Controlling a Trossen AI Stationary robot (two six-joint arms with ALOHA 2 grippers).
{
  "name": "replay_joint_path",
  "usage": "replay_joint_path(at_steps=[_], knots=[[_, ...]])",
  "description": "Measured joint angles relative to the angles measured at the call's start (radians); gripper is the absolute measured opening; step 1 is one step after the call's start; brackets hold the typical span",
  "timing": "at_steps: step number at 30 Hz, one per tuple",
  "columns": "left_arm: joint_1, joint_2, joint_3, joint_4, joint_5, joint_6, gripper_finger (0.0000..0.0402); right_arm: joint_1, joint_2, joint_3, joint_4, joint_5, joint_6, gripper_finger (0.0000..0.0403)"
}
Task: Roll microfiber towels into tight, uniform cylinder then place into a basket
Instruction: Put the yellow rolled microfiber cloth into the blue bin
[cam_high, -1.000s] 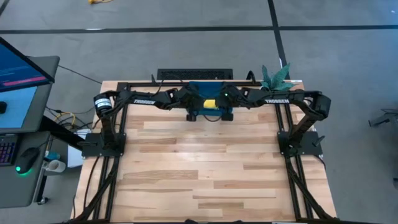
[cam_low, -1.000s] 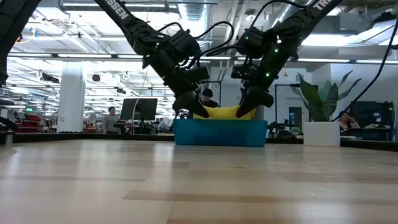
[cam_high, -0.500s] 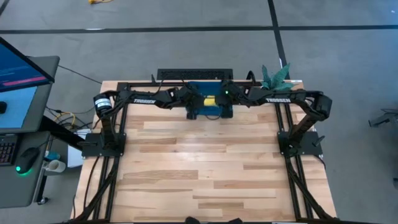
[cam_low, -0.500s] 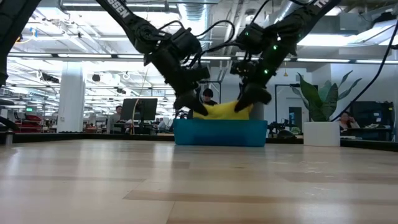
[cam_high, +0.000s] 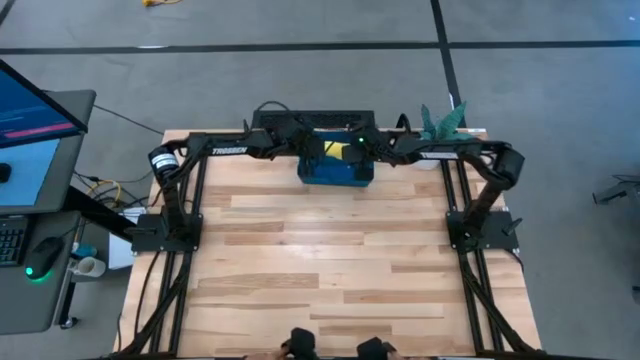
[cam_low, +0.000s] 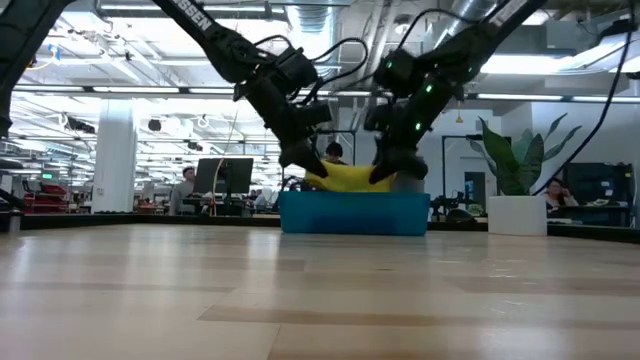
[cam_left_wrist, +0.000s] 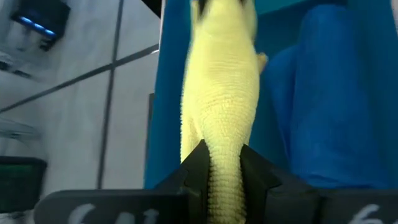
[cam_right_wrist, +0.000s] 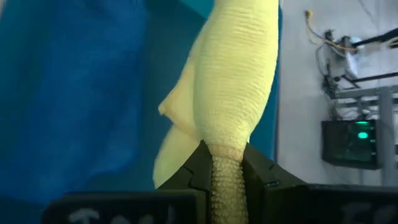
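Observation:
The yellow microfiber towel (cam_low: 349, 177), rolled into a thick cylinder, hangs level just above the teal-blue basket (cam_low: 354, 214) at the table's far edge. My left gripper (cam_low: 306, 172) is shut on its left end and my right gripper (cam_low: 388, 172) on its right end. From overhead the roll (cam_high: 334, 151) shows between both grippers over the basket (cam_high: 336, 176). The blue towel (cam_left_wrist: 329, 93) lies in the basket beside the yellow one, and it also appears in the right wrist view (cam_right_wrist: 68, 93). My left gripper pinches the roll's left end (cam_left_wrist: 224, 163) between its two fingers, which slant down from the table's left side along the roll. That end narrows inside the hold. The roll is lifted above the basket floor. My right gripper pinches the roll's right end (cam_right_wrist: 226, 160) between its two fingers, slanting down from the table's right side along the roll. The end is squeezed thin in the hold. The roll stretches away toward the other gripper, clear of the basket floor.
A white pot with a green plant (cam_high: 440, 122) stands at the table's far right corner, close to my right arm. A black slotted bar (cam_high: 312, 118) lies behind the basket. The wide wooden tabletop (cam_high: 330, 260) stretches toward the near edge.
Both grippers have gone toward the table's far edge and a little up, carrying the yellow roll between them. The roll now hangs higher, over the basket's far part. My right gripper has rolled about its own axis. Neither has let go.

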Motion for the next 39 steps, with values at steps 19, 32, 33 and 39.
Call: replay_joint_path(at_steps=[19,32,33,39], knots=[[0.048,0.116,0.003,0.050,0.099,0.023,0.0037,-0.012,0.124,0.042,-0.041,0.080,-0.121,0.0058],[0.047,0.117,0.086,-0.107,0.091,-0.053,0.0113,-0.010,0.124,0.063,-0.092,0.116,-0.129,0.0058],[0.046,0.117,0.098,-0.143,0.091,-0.054,0.0122,-0.011,0.124,0.067,-0.105,0.117,-0.131,0.0058],[0.044,0.117,0.172,-0.283,0.098,-0.048,0.0154,-0.006,0.124,0.072,-0.110,0.101,-0.138,0.0058]])
